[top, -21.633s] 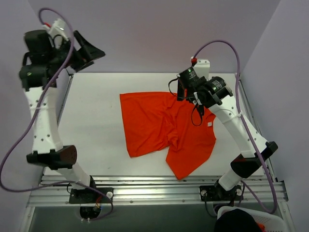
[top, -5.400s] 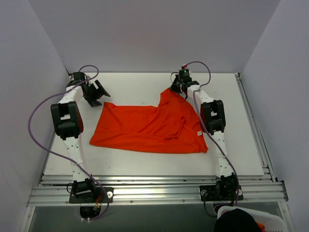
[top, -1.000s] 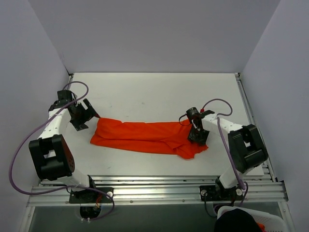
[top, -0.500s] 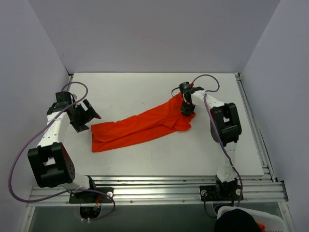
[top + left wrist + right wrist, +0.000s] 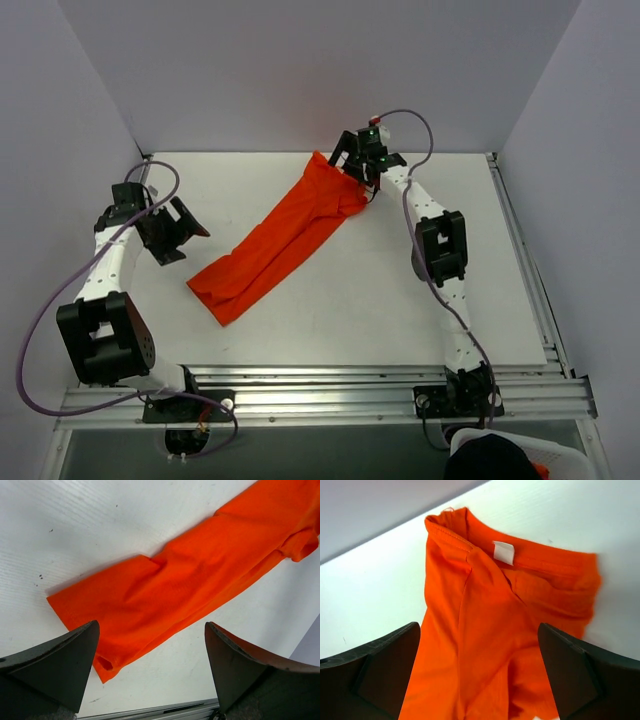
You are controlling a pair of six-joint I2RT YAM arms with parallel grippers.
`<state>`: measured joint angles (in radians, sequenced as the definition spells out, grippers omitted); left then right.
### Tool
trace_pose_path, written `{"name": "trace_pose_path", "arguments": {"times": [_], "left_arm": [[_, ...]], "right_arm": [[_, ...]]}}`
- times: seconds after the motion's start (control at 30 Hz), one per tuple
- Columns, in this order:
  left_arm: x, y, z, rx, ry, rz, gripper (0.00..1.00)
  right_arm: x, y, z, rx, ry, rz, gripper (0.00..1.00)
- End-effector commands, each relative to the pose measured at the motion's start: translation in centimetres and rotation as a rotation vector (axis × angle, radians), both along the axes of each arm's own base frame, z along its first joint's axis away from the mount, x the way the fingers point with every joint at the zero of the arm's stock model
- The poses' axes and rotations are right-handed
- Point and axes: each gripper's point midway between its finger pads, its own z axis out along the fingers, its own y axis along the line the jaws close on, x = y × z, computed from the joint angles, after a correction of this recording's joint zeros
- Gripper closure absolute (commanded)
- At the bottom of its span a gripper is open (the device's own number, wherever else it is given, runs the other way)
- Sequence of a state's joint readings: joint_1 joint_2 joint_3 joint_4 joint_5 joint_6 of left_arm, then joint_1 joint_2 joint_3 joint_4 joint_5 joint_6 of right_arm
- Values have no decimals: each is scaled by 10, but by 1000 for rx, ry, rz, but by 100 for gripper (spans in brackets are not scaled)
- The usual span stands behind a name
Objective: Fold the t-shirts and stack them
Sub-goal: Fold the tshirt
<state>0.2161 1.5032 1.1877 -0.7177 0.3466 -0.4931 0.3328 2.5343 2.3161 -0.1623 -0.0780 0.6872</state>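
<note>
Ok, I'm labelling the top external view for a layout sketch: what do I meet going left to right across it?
left pincer → orange t-shirt, stretched out diagonally → right pincer, at the shirt's far end → white basket in the bottom right corner.

Looks like a robotics lab, more exactly a closed-in test cell. Boxed at the back and on both sides by plain pale lilac walls (image 5: 300, 70). Floored with a flat white tabletop (image 5: 330, 320), marked with a few small dark specks in the left wrist view. Edged along the near side with bare aluminium rails (image 5: 330, 398). Fitted there with two white-and-black robot arms, a left arm (image 5: 105, 270) and a right arm (image 5: 440, 250). Strung with loose purple cables (image 5: 19, 372) looping from base to wrist. Shows a white basket (image 5: 545, 450) just beyond the near right corner. Carries one plain orange-red t-shirt (image 5: 280, 245) on the tabletop.
</note>
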Motion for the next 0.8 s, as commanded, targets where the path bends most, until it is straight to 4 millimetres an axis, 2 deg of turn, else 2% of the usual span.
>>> {"name": "trace_pose_path", "arguments": {"times": [0.0,0.07,0.1,0.13,0.17,0.2,0.23,0.27,0.3,0.33,0.4,0.43,0.5,0.53,0.67,0.77], "left_arm": [[25,3,35,3,-108,-17,5],[28,3,38,-5,-109,-10,5],[31,2,37,-16,-109,-9,5],[34,0,39,-30,-121,-9,5],[35,-1,39,-44,-123,1,5],[36,-3,38,-56,-126,3,5],[39,-4,40,-60,-144,6,5],[37,-5,35,-68,-137,16,5],[37,-5,34,-63,-142,21,5],[36,-5,33,-59,-142,27,5],[32,-2,25,-46,-124,52,5],[31,-1,24,-42,-124,60,5],[29,1,21,-33,-113,77,5],[29,1,21,-33,-114,79,5],[30,0,27,-40,-121,78,5],[29,0,33,-40,-128,75,5]], "right_arm": [[-40,-44,121,-15,-129,-138,0],[-67,-62,128,-67,-116,-204,0],[-84,-59,133,-89,-113,-206,0],[-109,-67,147,-102,-115,-225,0],[-127,-72,147,-109,-82,-258,0],[-145,-58,147,-97,-62,-239,0],[-164,-52,156,-71,-54,-237,0],[-183,-44,138,-78,14,-220,0],[-198,-25,131,-35,57,-193,0],[-222,9,120,-35,99,-124,0],[-250,51,95,-37,180,-54,0],[-277,88,90,-46,193,26,0],[-298,122,86,-41,222,84,0],[-317,147,68,-45,272,120,0],[-353,197,48,-39,342,234,0],[-374,220,35,-42,382,285,0]]}}
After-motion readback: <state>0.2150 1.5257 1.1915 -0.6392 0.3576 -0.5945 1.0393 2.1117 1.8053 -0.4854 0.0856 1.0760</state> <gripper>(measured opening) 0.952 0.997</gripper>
